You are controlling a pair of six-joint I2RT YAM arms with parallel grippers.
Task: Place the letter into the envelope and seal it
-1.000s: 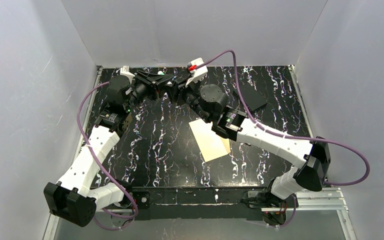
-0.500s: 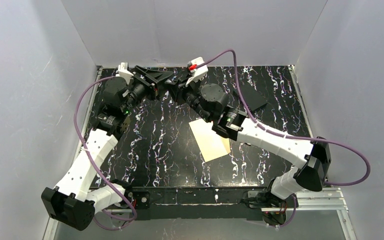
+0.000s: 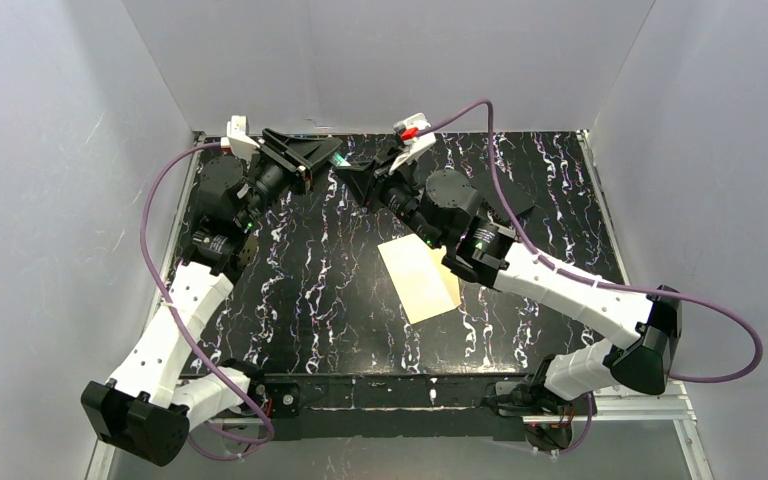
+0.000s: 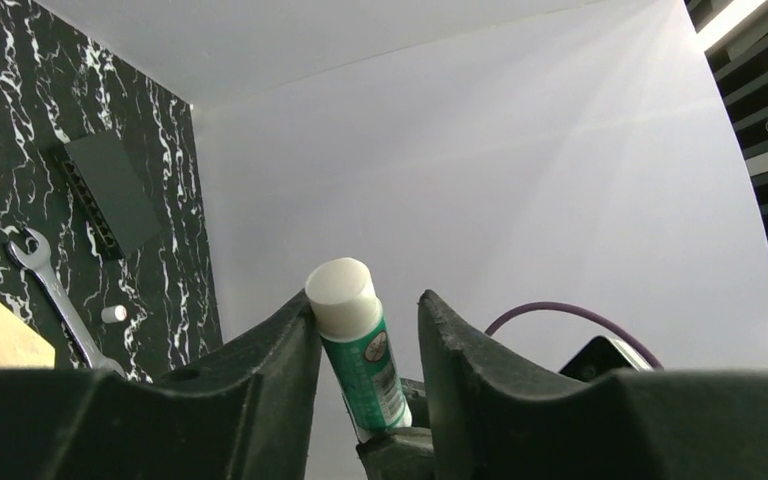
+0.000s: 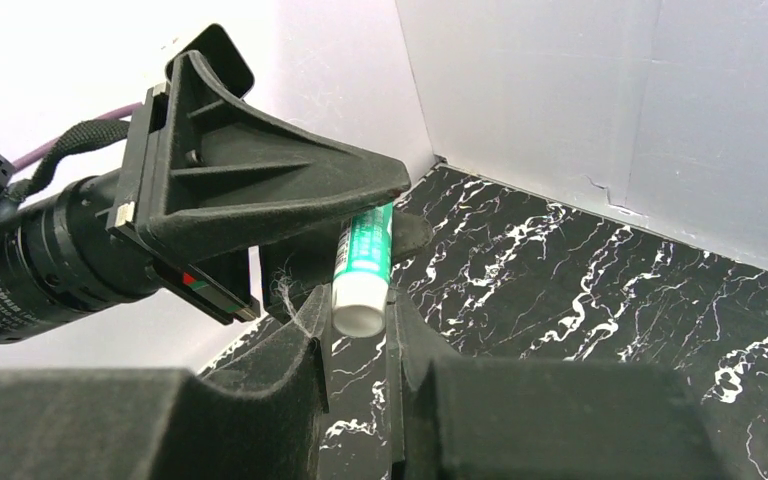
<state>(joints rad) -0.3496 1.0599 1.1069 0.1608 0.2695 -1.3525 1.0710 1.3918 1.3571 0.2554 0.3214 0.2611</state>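
The arms have just drawn apart. The left fingers [image 4: 270, 350] now stand loosely open around the glue stick [image 5: 365, 260], and the right fingers [image 5: 300, 350] are closed on its end, so I think the left hand takes it over next. The envelope [image 3: 415, 280] lies mid-worktop [image 3: 310, 280], its long axis running far-to-near and leaning right. The letter [image 3: 452, 290] shows a tan edge beside it.

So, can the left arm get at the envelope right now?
Probably yes. The left pincer looks open around the glue stick that the right pincer holds, and the envelope lies uncovered; only its far corner sits under the right arm.
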